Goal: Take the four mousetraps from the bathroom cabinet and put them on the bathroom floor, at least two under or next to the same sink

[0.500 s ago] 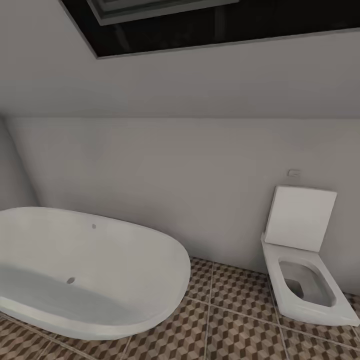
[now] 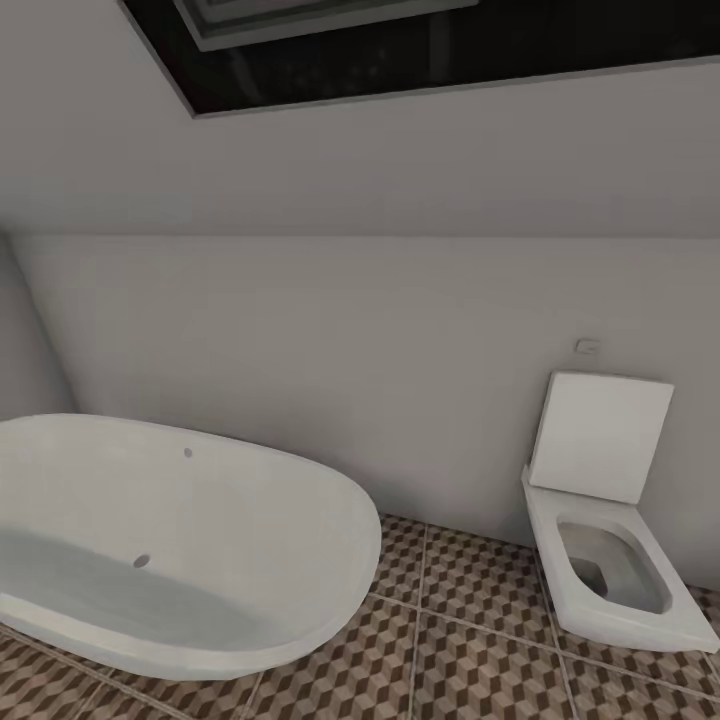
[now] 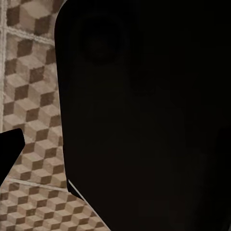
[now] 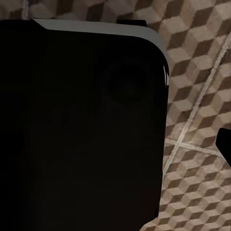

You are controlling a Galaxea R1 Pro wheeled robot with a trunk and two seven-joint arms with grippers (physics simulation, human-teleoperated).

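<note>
Facing bathtub (image 2: 170,545) and toilet (image 2: 610,540), unchanged.

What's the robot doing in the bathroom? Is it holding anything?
Nothing is being handled right now. The robot is looking at a white bathtub and a toilet with its lid up, both standing on the patterned floor against a plain wall. Its wrist cameras point down at the same floor tiles, past big dark shapes close to the lens, so I cannot tell if the grippers are open or shut. No mousetraps, cabinet or sink can be seen at this moment.
</note>
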